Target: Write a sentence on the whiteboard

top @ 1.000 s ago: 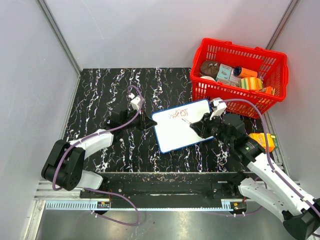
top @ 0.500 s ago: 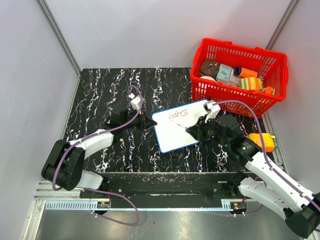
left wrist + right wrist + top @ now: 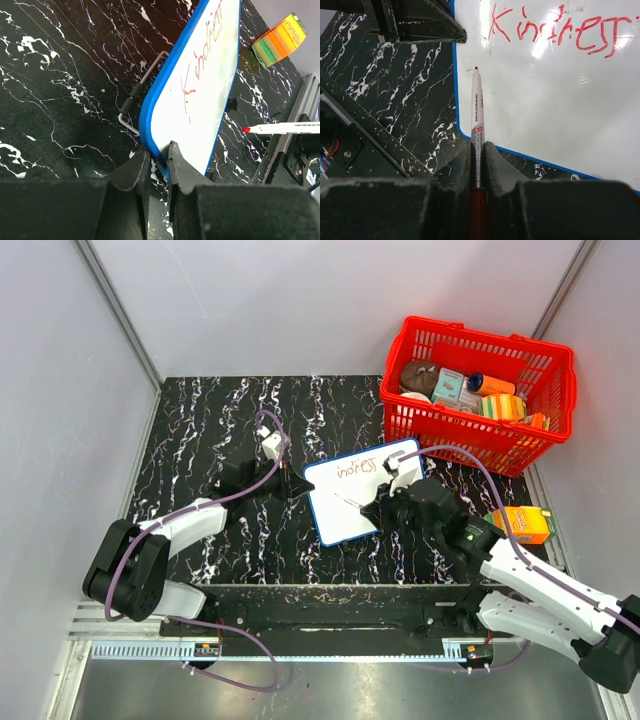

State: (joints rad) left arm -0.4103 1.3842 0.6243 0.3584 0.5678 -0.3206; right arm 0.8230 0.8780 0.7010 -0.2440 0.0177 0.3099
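The whiteboard lies on the worktop between the two pincers. The left pincer is pressed together on the blue frame at the board's left edge. The right pincer pinches a red marker, whose tip points over the white area below the sentence, close to the left edge. The red basket stands just beyond the board's far right corner.

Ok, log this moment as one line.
left gripper: shut on whiteboard edge | right gripper: shut on marker | sentence: Kindness only
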